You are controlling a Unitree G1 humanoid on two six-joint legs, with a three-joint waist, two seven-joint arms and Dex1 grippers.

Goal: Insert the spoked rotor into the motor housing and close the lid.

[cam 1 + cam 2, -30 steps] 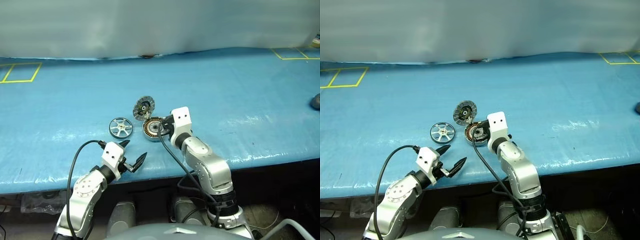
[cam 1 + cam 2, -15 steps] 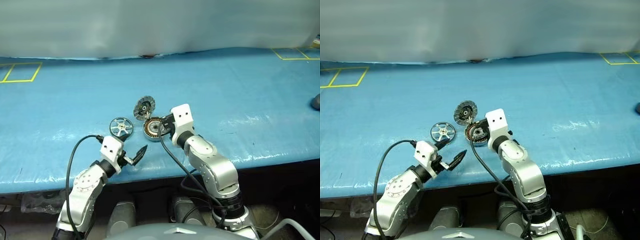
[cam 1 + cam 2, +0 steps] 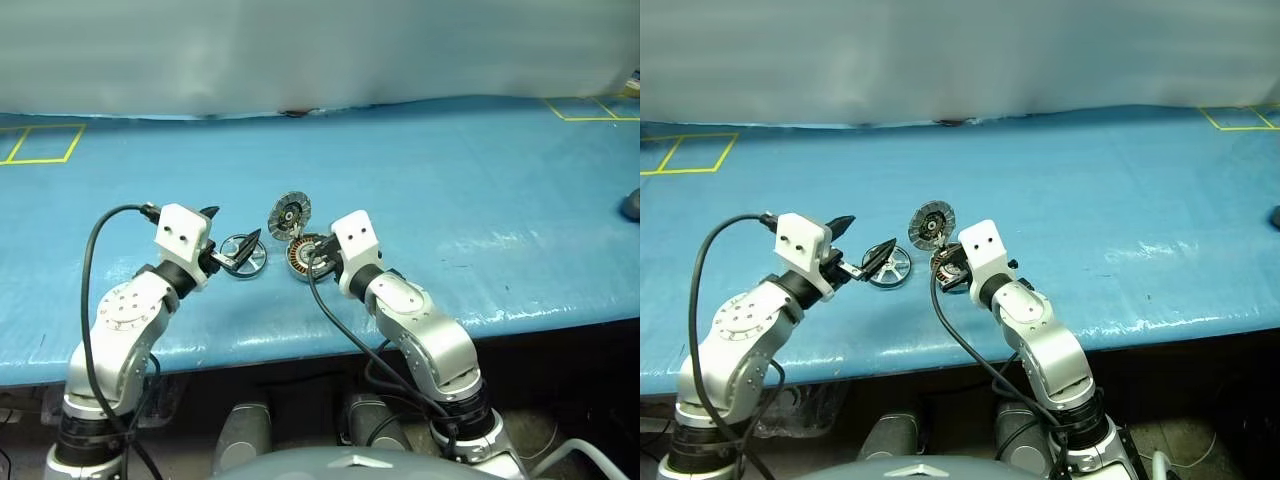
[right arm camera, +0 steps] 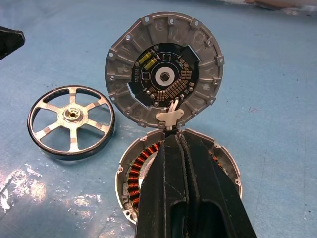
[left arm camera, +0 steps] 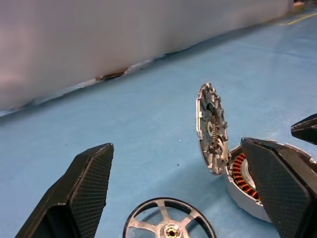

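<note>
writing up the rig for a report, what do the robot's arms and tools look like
Both arms are silver-grey metal with rounded joint housings and black wrist sections. Each ends in a white boxy block. The left tool and the right tool each have two black pointed fingers with a fine chequered texture. A black cable loops along each arm.

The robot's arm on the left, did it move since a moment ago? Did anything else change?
Yes. The left gripper came up from the table's front edge and forward; it now hovers open over the spoked rotor, holding nothing. The right gripper stayed shut, just above the motor housing. The rotor kept lying flat on the blue table, and the lid stayed standing open.
</note>
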